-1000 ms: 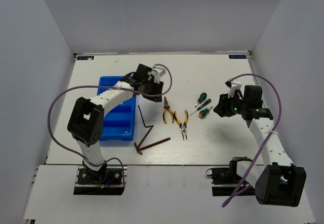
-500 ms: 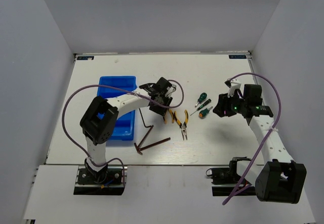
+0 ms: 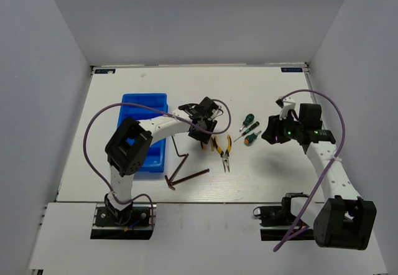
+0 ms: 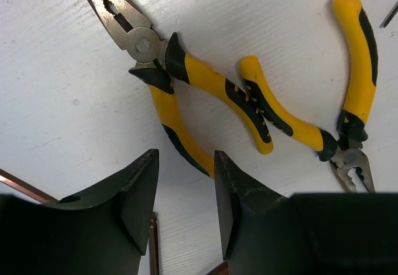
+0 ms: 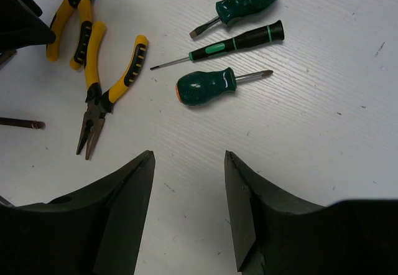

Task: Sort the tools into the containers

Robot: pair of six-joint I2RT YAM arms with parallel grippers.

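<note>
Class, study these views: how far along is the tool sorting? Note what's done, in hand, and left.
Done: nothing visible; the seen part of the blue bin holds no tool. In hand: the left gripper, open, hangs over the pliers; the right gripper, open, near the screwdrivers. Left: both pliers, three screwdrivers and the hex keys lie on the table.

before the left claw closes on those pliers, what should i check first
1. The left claw is open and empty: ok.
2. A handle of the nearer pliers shows in the gap between its fingers: ok.
3. The nearer pliers are free of the second pliers: not ok, their handles seem to touch, so one might drag the other.
4. The hex key is clear of the claw: cannot tell, it passes behind a finger.
5. The right claw is out of the way: ok, open beside the screwdrivers.
6. The blue bin is free: cannot tell, the left arm hides part.
</note>
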